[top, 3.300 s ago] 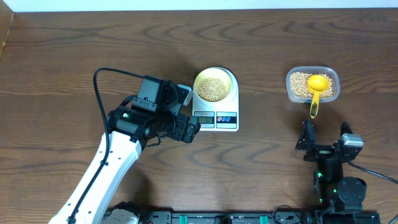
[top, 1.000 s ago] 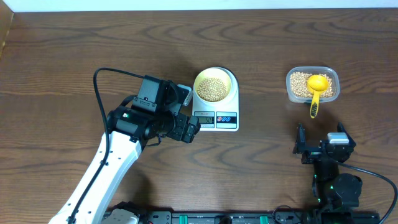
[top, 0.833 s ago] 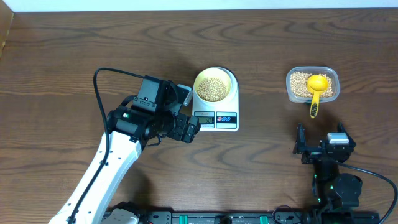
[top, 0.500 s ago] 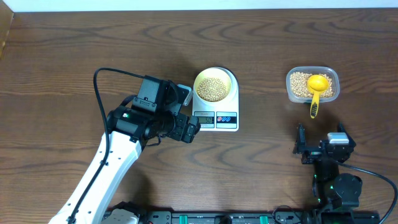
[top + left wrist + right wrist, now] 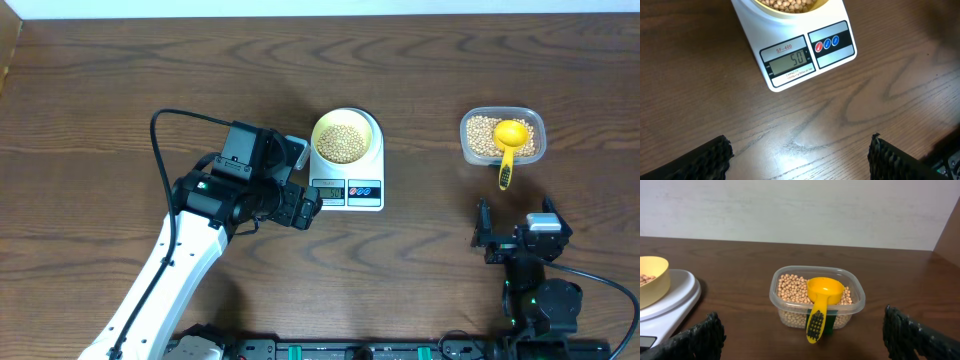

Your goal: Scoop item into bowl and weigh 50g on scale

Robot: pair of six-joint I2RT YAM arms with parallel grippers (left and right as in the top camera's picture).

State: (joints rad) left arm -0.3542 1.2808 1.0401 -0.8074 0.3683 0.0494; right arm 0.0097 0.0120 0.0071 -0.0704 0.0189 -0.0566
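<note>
The white scale (image 5: 372, 200) stands mid-table with the pale-yellow bowl (image 5: 317, 132) on it, and the bowl holds beans (image 5: 342, 142). In the left wrist view the display of the scale (image 5: 790, 57) reads 50, with the bowl (image 5: 790, 13) at the top edge. My left gripper (image 5: 303, 207) hovers open just left of the scale's display end, its jaws (image 5: 800, 159) empty over bare wood. My right gripper (image 5: 517, 225) stands open and empty near the front right, facing the tub; in its own view the gripper (image 5: 802, 337) frames the scoop's handle from a distance.
A clear plastic tub (image 5: 467, 137) of beans sits at the right, with a bright yellow scoop (image 5: 510, 135) resting in it, its handle over the near rim. In the right wrist view the tub (image 5: 790, 314) and scoop (image 5: 824, 291) sit ahead, the scale (image 5: 677, 297) far left.
The right gripper has drawn back a little toward the front edge since the earliest frame. Nothing has moved over the last second.
</note>
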